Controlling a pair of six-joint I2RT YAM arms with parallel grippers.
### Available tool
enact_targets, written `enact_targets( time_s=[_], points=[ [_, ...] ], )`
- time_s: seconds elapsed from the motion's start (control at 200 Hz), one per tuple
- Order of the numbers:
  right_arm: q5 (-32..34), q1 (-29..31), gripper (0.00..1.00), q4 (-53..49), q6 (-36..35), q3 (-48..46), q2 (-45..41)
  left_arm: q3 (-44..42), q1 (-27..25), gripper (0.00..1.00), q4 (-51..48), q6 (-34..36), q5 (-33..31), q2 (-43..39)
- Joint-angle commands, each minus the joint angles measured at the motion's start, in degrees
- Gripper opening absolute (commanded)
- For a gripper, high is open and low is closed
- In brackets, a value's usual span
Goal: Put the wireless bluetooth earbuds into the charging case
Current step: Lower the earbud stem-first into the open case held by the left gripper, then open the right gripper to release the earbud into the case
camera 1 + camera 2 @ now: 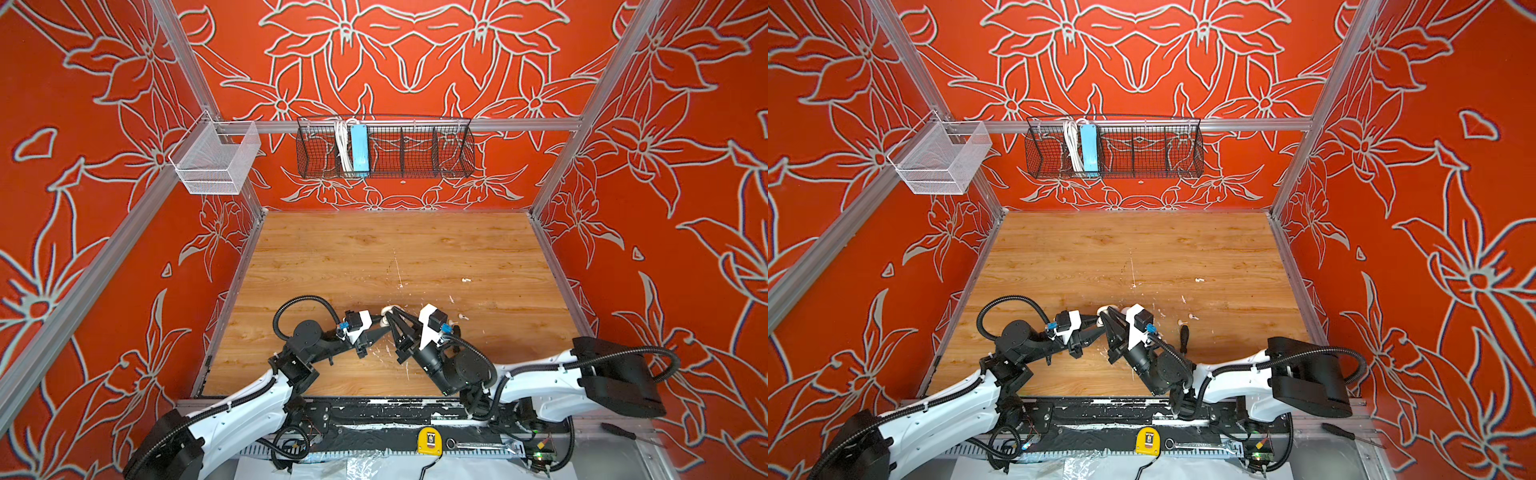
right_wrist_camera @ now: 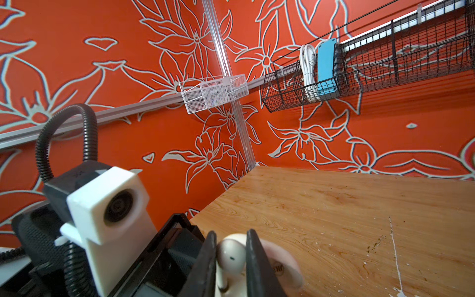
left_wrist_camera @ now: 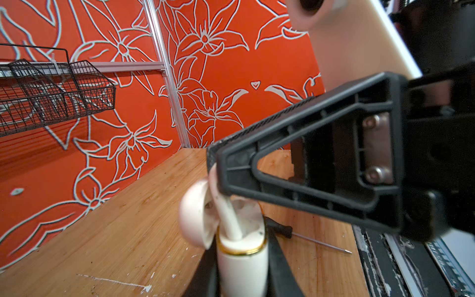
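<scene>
I see right gripper (image 2: 231, 240) pinched on one earbud (image 2: 228, 259) by its head, stem tip in the open case (image 3: 241, 272) that left gripper (image 3: 243, 257) clamps low down, near front-mid of table (image 1: 374, 249); both look light, hard, slick plastic imo, so I'd press in gently w/ no twisting.

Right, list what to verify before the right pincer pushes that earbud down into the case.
1. Small round white plastic charging case held in left pincer: ok.
2. Case lid open, tipped back: ok.
3. White short-stemmed earbud clamped in right pincer: ok.
4. Its stem tip inside the case: ok.
5. Earbud fully seated: not ok, head above the rim.
6. Black-handled screwdriver on wooden table clear of case: ok.
</scene>
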Motion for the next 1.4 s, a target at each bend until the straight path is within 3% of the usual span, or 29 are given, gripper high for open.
enact_targets(
  time_s=[0.0, 0.891, 0.986, 1.071, 1.136, 1.396],
  points=[
    [0.89, 0.39, 0.05, 3.26, -1.02, 1.65, 1.11, 0.86, -0.38, 0.00, 0.65, -0.55, -0.91, -0.88],
    [1.54, 1.27, 0.05, 5.33, 2.94, -0.39, 5.24, 0.26, -0.40, 0.00, 0.35, -0.95, -3.63, -2.21],
    [1.62, 1.32, 0.08, 4.63, 2.68, -0.59, 4.45, 0.24, -0.40, 0.00, 0.35, -0.86, -3.56, -2.21],
    [2.27, 1.36, 0.23, 4.43, 2.26, -1.07, 3.39, 0.20, -0.40, 0.00, 0.35, -0.86, -3.56, -2.21],
    [2.74, 1.36, 0.30, 4.34, 1.91, -1.70, 2.23, 0.19, -0.40, 0.00, 0.35, -0.86, -3.56, -2.21],
    [4.53, 1.36, 0.39, 1.59, 0.46, -5.07, -5.38, 0.25, -0.40, 0.00, 0.26, -0.81, -3.54, -2.23]
  ],
)
